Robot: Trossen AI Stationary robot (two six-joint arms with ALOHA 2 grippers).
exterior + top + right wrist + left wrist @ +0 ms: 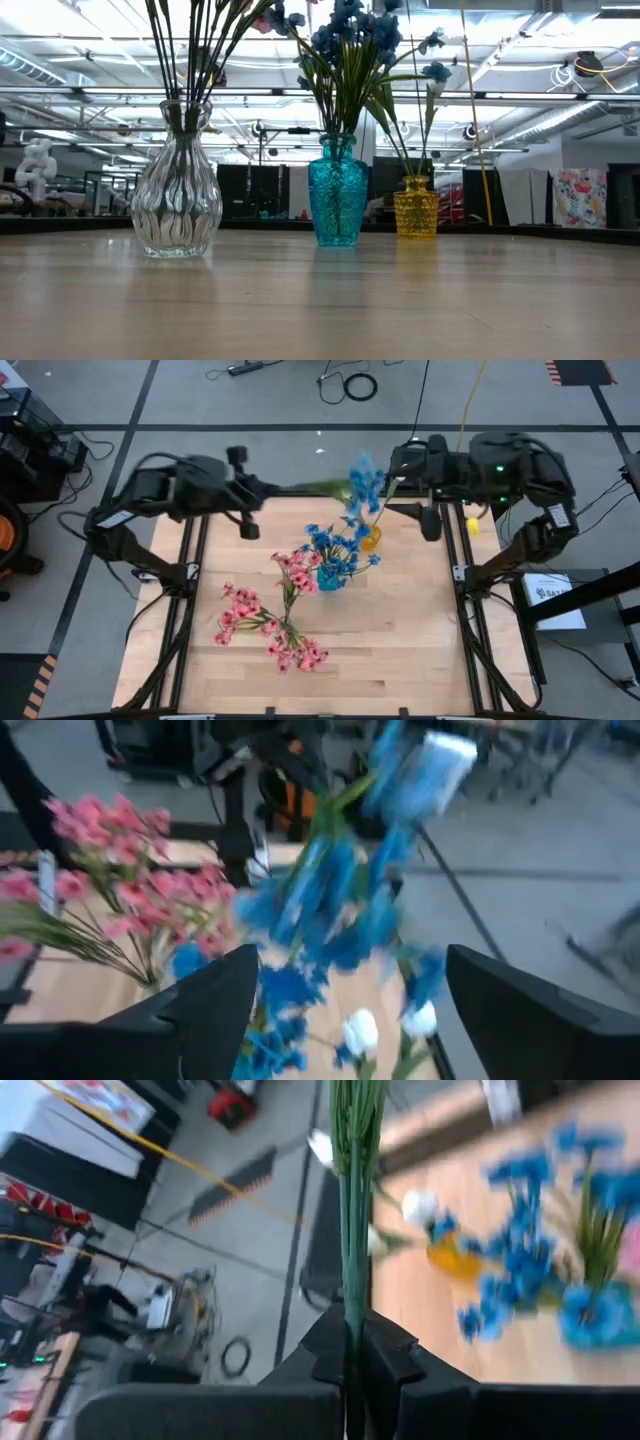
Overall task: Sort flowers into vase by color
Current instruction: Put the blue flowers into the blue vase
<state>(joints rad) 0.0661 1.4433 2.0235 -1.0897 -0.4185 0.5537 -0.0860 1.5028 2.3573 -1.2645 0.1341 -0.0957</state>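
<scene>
Your left gripper (352, 1365) is clamped on a green stem (352, 1200); its blue flower (365, 482) hangs between your right gripper's (345, 995) wide-open jaws, above the yellow vase (369, 539).

The left gripper (352, 1355) fingers pinch a green stem (352, 1200) (blue flowers (520, 1250) beyond).

A pale wooden table (400, 630) stands on a grey floor (120, 400) marked with dark lines, with black cables (350, 382) coiled on it. Overhead run white beams and strip lights (540, 120). Along the far side hang dark panels (250, 190), with a patterned cloth (585, 197) further off, and an orange machine (8, 530) nearby
</scene>
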